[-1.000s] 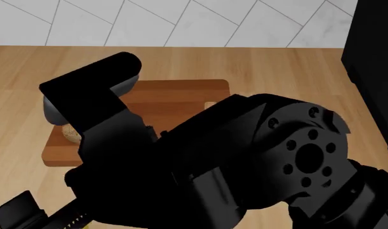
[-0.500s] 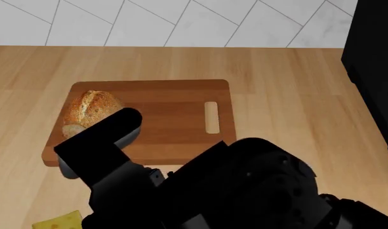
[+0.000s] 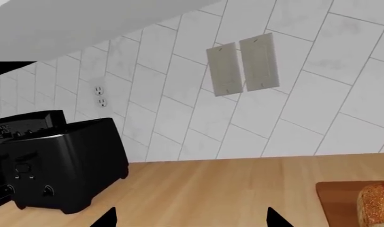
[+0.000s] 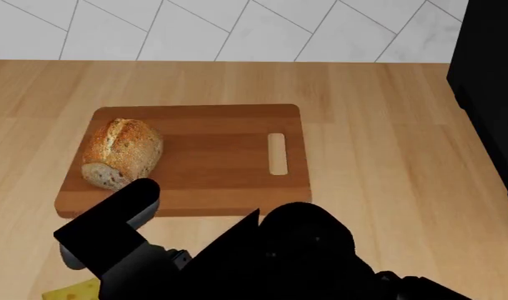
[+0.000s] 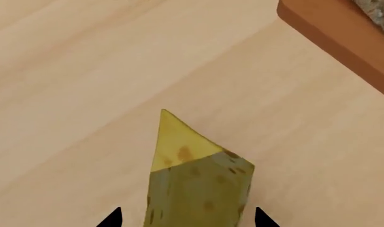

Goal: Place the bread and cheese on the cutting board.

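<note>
Wooden countertop (image 4: 378,125) carries the striped cutting board (image 4: 212,156), with the bread (image 4: 120,152) lying at the board's end away from its slot handle. Off the board, near its front corner, the cheese (image 5: 192,184) wedge rests on the counter between the right gripper's (image 5: 187,218) spread fingertips. The left gripper's (image 3: 190,220) tips also stand apart, empty, near the toaster (image 3: 65,165).

The wooden countertop (image 4: 387,125) carries the cutting board (image 4: 220,156), cheese (image 5: 195,184) and toaster (image 3: 63,165).
</note>
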Controlling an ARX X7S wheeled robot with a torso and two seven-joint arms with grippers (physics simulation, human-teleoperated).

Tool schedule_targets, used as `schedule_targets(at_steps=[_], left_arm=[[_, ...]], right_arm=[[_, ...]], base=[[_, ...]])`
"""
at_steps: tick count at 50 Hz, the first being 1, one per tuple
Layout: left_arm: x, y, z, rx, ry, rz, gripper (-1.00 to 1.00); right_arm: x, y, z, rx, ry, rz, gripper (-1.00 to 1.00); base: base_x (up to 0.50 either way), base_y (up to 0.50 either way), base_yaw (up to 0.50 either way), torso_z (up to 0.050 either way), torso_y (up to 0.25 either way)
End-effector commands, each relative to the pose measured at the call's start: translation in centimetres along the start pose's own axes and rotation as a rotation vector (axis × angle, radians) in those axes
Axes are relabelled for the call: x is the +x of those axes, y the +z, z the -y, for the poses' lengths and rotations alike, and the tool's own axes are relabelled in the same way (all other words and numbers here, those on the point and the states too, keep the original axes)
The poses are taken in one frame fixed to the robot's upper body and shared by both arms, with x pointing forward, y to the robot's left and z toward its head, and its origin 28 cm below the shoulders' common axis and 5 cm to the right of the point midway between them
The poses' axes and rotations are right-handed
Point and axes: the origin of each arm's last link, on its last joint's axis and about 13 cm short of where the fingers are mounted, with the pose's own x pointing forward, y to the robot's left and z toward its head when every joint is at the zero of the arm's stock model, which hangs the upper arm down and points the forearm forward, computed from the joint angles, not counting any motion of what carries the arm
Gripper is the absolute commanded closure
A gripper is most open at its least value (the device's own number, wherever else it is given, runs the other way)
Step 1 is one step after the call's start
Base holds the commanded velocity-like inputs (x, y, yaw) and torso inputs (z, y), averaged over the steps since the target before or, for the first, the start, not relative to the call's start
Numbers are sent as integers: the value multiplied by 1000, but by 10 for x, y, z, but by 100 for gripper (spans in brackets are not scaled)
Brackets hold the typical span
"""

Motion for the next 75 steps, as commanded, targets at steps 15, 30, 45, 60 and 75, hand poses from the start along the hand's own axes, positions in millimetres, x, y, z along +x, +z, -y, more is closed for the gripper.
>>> schedule_targets(at_steps=[15, 30, 45, 60, 75], left_arm=[[1, 0, 4, -46, -42, 6, -100], [7, 2, 0, -46, -16, -1, -100], [16, 4, 1, -59, -55, -7, -100], [37, -4, 14, -66, -80, -9, -100], [35, -10, 16, -79, -94, -10, -100]], right_arm=[[4, 10, -2, -54, -2, 60, 100], [-52, 36, 26, -30, -157, 218, 100], [-118, 55, 70, 64, -391, 356, 100], [-72, 84, 143, 224, -506, 347, 100], [0, 75, 156, 282, -399, 254, 100]], base=[[1, 1, 1, -1, 0], [0, 0, 0, 0, 0], [0, 0, 0, 0, 0], [0, 0, 0, 0, 0], [0, 0, 0, 0, 0]])
